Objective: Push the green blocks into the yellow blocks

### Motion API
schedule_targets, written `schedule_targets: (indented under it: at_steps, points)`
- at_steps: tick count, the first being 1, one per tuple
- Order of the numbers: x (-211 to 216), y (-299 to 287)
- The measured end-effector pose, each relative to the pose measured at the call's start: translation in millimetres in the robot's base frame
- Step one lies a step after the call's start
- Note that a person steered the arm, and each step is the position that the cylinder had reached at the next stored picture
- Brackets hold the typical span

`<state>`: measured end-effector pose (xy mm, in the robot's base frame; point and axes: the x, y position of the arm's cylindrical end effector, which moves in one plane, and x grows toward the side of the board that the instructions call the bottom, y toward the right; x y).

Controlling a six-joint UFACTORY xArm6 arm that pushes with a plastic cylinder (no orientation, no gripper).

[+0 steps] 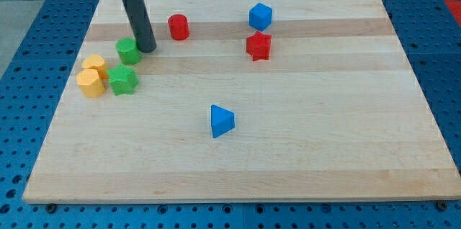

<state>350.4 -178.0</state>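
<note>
A green cylinder block (129, 50) sits near the board's upper left. My tip (148, 49) stands just to its right, touching or nearly touching it. A green star block (123, 81) lies below it. Two yellow blocks lie at the left: one (94, 65) just left of the green cylinder and above the other, a hexagon-like one (91, 83) that touches or nearly touches the green star's left side.
A red cylinder (178, 27) lies right of my tip. A blue hexagon-like block (260, 16) and a red star (258, 46) lie at the upper middle. A blue triangle (221, 121) lies at the centre. The wooden board (324, 150) rests on a blue perforated table.
</note>
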Motion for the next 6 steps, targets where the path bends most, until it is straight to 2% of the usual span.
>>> schedule_targets:
  at_steps: [1, 3, 4, 5, 6]
  points:
    - [14.0, -2.9]
    - [-25.4, -8.7]
    - [-25.4, -32.9]
    - [-11.1, -52.9]
    - [20.7, -50.3]
